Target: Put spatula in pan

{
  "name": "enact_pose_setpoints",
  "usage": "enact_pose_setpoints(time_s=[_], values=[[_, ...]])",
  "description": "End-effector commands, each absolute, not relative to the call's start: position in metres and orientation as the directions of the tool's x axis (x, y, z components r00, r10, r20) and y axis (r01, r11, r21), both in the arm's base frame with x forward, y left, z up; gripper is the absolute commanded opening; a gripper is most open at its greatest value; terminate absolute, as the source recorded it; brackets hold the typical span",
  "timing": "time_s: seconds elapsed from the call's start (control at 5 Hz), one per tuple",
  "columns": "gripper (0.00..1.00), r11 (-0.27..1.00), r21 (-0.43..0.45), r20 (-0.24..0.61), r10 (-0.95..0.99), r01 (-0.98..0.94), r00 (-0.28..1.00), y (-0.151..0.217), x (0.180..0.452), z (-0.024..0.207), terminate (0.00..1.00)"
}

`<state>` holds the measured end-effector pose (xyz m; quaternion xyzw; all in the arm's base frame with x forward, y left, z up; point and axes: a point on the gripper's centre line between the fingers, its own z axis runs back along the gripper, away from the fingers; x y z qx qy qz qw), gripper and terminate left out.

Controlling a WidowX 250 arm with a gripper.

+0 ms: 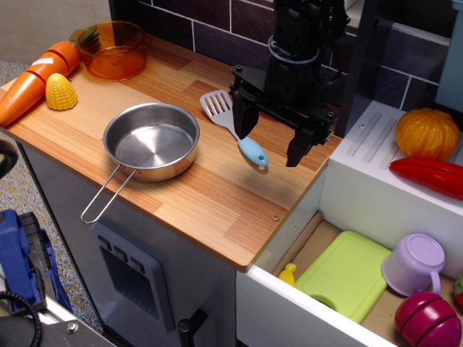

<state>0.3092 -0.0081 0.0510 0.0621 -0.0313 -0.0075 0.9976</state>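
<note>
The spatula (235,130) lies flat on the wooden counter, its slotted grey blade toward the back and its light-blue handle pointing front right. The shiny steel pan (152,141) sits just left of it, empty, with its wire-loop handle pointing to the front left edge. My black gripper (271,137) is open and points down over the spatula's handle end. One finger stands by the neck of the spatula and the other to the right of the handle. I cannot tell whether the fingers touch the counter.
An orange translucent pot (112,49), a toy corn (61,92) and a carrot (32,81) sit at the back left. To the right are a white sink with a pumpkin (427,132) and an open drawer with a green board (347,275) and a purple cup (412,262).
</note>
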Motion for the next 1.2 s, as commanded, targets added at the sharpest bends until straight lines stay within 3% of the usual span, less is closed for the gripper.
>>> enact_pose_setpoints(time_s=[0.0,0.2,0.4,0.8,1.0], values=[[1.00,0.992,0.124,0.062,-0.019,0.011,0.998,-0.008,0.309,0.051,0.00],[1.00,0.978,0.154,0.095,0.124,-0.138,0.988,-0.005,0.314,0.053,0.00],[1.00,0.962,0.109,0.060,0.245,-0.250,0.968,-0.001,0.323,0.051,0.00],[1.00,0.917,0.056,0.121,0.387,-0.395,0.914,0.020,0.340,0.047,0.00],[1.00,0.892,0.025,0.099,0.447,-0.451,0.889,0.029,0.344,0.044,0.00]])
